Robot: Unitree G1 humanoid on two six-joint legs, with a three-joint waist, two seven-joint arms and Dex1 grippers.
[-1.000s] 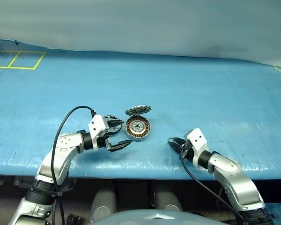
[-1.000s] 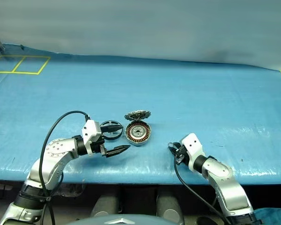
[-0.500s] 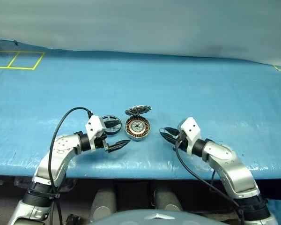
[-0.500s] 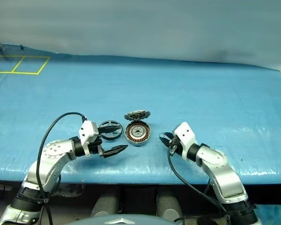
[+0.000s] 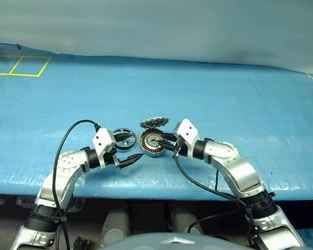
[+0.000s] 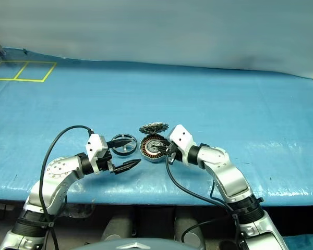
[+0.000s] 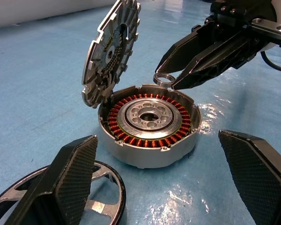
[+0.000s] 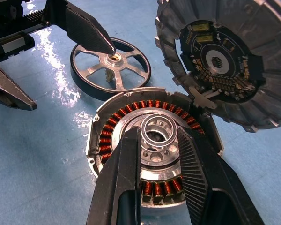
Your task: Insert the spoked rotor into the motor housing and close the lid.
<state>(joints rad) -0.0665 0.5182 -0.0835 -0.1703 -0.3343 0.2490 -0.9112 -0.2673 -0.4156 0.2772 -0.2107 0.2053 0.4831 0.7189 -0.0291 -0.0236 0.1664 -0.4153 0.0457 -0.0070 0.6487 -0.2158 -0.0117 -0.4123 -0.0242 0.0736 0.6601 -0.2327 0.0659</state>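
Observation:
The motor housing (image 5: 153, 142) sits open on the blue table, its copper windings showing around a silvery centre. Its toothed lid (image 5: 154, 123) stands tilted up at the housing's far rim. To the left of the housing the spoked rotor (image 5: 124, 138) lies flat. My left gripper (image 5: 137, 146) is open, one finger over the rotor's hub and the other nearer the table's front edge. My right gripper (image 5: 163, 144) is shut on a small silver ring (image 7: 163, 78), held just above the housing's centre (image 8: 152, 154).
A blue tarp (image 5: 224, 99) covers the table, whose front edge (image 5: 156, 190) runs just below both arms. Yellow tape squares (image 5: 21, 65) mark the far left corner. Black cables trail from each wrist.
My right arm has swung left and up from the front right of the table to the housing, its gripper staying shut. The left gripper has held its place.

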